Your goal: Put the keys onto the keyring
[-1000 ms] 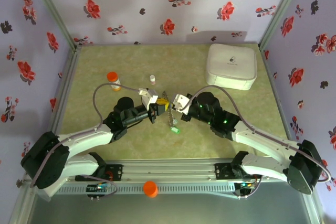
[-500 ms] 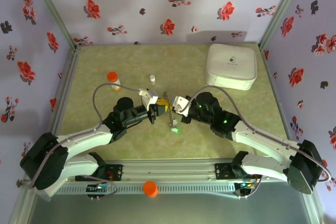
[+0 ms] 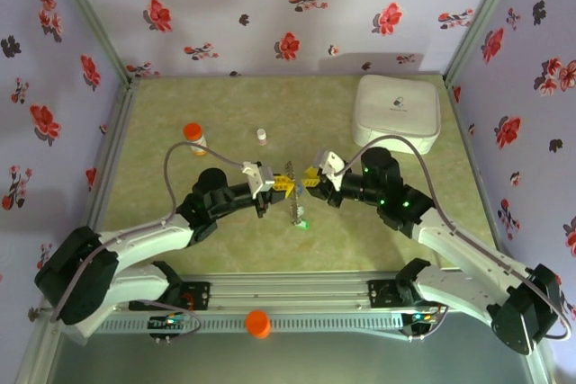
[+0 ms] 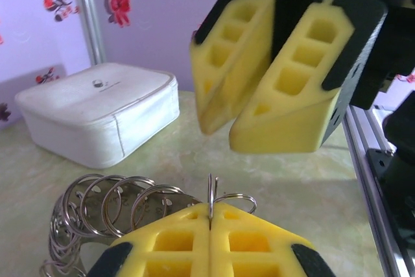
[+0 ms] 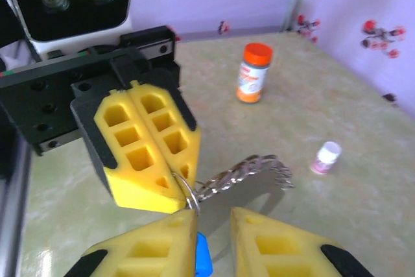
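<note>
My left gripper [image 3: 283,183] [image 4: 211,217] is shut on the keyring [image 4: 211,192], pinching one thin metal ring that stands up between its yellow pads. A bunch of linked rings [image 4: 104,207] [image 5: 253,170] trails from it and hangs down in the top view [image 3: 292,197], with a green key [image 3: 303,222] at its lower end. My right gripper [image 3: 309,183] [image 5: 214,225] faces the left one tip to tip and stands open. A blue key head [image 5: 203,257] sits against the inner face of its left finger, right below the pinched ring [image 5: 186,185].
A white rounded-square box [image 3: 398,112] [image 4: 97,105] stands at the back right. An orange-capped bottle [image 3: 194,137] [image 5: 253,72] and a small white bottle [image 3: 261,136] [image 5: 326,157] stand behind the grippers. An orange object [image 3: 257,323] rests on the front rail.
My right gripper has gone from shut to open and its arm has drawn back to the right. The left gripper has moved slightly toward the front, and the ring bunch now hangs straighter.
</note>
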{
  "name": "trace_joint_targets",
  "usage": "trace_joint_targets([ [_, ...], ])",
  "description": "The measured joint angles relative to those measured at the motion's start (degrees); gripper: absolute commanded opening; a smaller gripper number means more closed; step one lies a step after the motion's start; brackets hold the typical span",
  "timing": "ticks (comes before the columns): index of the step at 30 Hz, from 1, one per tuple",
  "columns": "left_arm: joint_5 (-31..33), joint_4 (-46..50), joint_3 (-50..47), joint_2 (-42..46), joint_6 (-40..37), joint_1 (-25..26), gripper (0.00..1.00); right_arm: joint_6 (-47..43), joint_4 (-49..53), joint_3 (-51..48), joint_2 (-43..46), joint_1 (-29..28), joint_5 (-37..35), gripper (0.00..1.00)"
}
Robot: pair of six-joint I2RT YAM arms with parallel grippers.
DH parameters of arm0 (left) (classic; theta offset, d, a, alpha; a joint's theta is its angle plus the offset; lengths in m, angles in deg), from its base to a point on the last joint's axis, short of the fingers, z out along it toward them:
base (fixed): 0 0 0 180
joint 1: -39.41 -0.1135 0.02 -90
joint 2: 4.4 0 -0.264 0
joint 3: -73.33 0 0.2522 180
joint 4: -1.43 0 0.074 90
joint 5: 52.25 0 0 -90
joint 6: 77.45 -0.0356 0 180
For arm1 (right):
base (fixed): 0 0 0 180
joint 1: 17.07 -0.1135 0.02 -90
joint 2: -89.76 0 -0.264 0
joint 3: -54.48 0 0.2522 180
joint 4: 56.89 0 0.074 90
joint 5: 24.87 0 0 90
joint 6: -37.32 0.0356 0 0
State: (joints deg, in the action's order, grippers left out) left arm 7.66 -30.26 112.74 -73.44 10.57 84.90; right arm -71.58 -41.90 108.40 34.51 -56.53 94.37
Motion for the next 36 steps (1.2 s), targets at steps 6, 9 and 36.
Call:
trace_joint_targets([
  [6,-3.7,-0.2,0.0,-0.5,-4.1,0.0,0.00,-1.2,4.1,1.2,-1.8,0.0,3.1,0.20],
  [9,-4.7,-0.4,0.0,-0.8,-4.7,-0.1,0.00,-2.0,5.3,1.5,-2.0,0.0,3.8,0.20],
  [36,-7.9,-0.4,0.0,-2.3,-5.2,-0.9,0.17,-6.1,12.6,6.3,-6.4,-0.6,6.1,0.00],
])
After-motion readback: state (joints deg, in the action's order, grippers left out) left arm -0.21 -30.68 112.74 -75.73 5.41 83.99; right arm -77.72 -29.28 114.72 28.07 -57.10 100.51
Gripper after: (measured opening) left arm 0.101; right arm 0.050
